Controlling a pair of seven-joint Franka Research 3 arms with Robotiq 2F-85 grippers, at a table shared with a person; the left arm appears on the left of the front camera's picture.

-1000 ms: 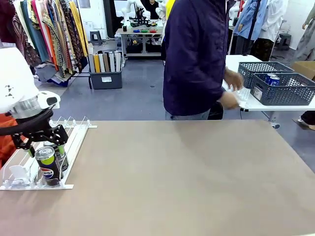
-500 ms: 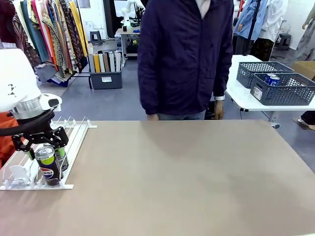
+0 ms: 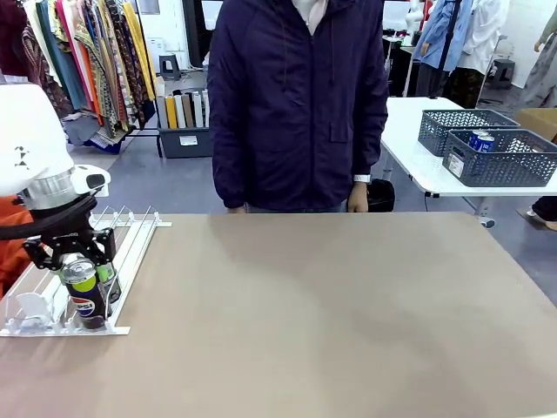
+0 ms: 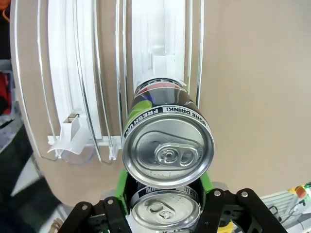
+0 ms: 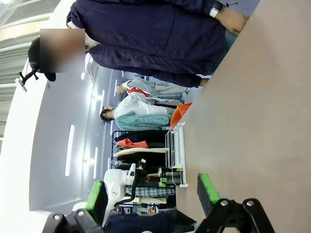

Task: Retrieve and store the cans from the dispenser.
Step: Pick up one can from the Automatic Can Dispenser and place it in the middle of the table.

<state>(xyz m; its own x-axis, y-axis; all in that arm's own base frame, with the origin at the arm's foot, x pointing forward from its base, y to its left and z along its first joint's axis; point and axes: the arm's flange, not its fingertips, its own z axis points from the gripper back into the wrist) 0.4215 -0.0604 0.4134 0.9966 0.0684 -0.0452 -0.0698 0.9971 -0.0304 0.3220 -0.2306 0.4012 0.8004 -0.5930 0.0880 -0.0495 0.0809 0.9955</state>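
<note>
So the left claw (image 3: 80,263) is reaching down over the white dispenser (image 4: 63,73) at the left end of the table (image 3: 331,305). It's clamping the front can (image 4: 165,212), a black one with a green rim, with its green pads (image 4: 122,194) pressing on both sides. That can is standing upright at the low end of its lane. A second can (image 4: 167,145) of the same kind is sitting right behind it in that lane, outside the pads. The right claw (image 5: 151,189) is hanging wide open, holding nothing. Off on a white side table (image 3: 409,139) a blue can (image 3: 480,139) is sitting in a grey mesh basket (image 3: 513,165), and a person in a dark jacket (image 3: 296,104) is standing at the far edge.
</note>
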